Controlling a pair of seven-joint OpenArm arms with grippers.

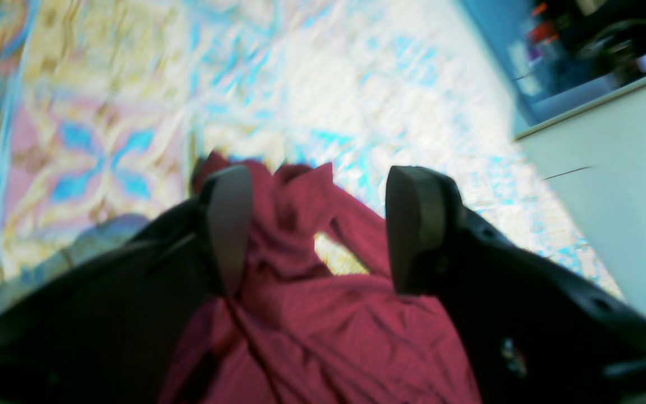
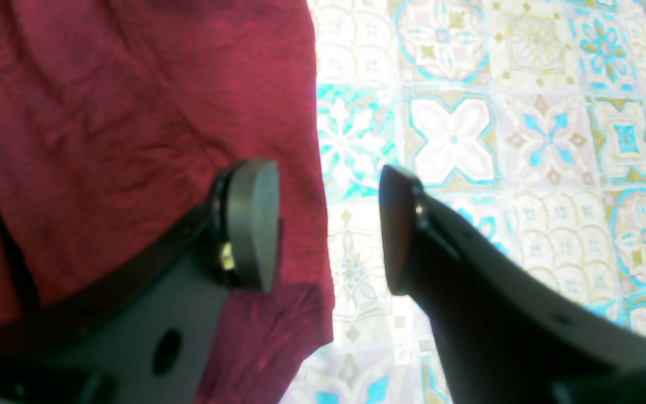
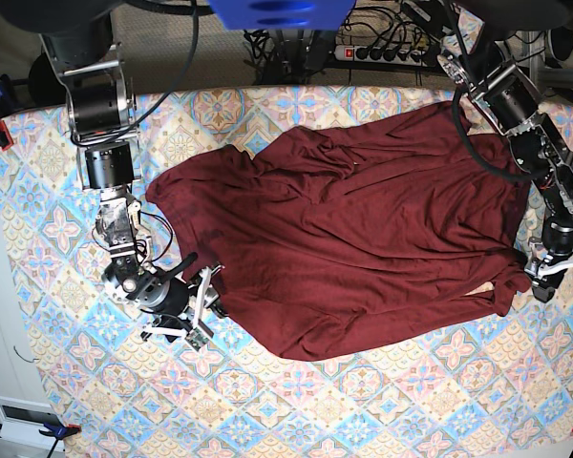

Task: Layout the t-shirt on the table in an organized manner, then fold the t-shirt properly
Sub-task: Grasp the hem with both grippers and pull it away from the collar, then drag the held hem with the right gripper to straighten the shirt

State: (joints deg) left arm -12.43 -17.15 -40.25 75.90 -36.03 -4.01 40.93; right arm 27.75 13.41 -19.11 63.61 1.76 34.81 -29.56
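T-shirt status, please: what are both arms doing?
Left gripper open, straddling bunched t-shirt corner. Right gripper open over its edge. T-shirt spread, wrinkled, unfolded. Nothing blocking.

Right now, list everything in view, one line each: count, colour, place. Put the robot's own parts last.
t-shirt: one, dark red, spread wrinkled across the table's middle.
table: one, pastel blue, pink and cream tiled cloth, under everything.
power strip: one, white, at one corner of the table.
right gripper: one, black, open, straddling the shirt's edge.
left gripper: one, black, open, over a bunched part of the shirt.
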